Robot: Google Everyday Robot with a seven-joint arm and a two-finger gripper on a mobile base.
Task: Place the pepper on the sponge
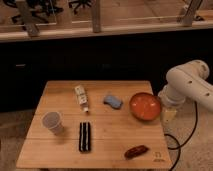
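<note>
An orange-red bowl (pixel 145 106) stands at the right of the wooden table (pixel 65 157), close to the table's right edge. Its inside shows only its own smooth orange-red surface. A pale cup (pixel 52 121) stands upright at the left of the table; its mouth faces up, and I cannot tell whether anything is in it.

The pepper (pixel 136 151) lies on its side at the lower right of the table, near the front edge, below the bowl and well apart from it. It is small, long and thin, dark red-brown with a slight shine, and lies at a slant with its right end a little higher in the frame. Nothing touches it.

The sponge (pixel 113 102) is a small light-blue pad with pinched sides. It lies flat near the middle of the table, just left of the bowl and well apart from the pepper.

A pale tube (pixel 81 97) lies left of the sponge, and a black ridged block (pixel 85 136) lies below it, between the cup and the pepper.

The white arm (pixel 189 84) bends in from the right of the frame. The gripper (pixel 168 116) hangs just past the table's right edge, beside the bowl, its jaws spread wide and holding nothing.
</note>
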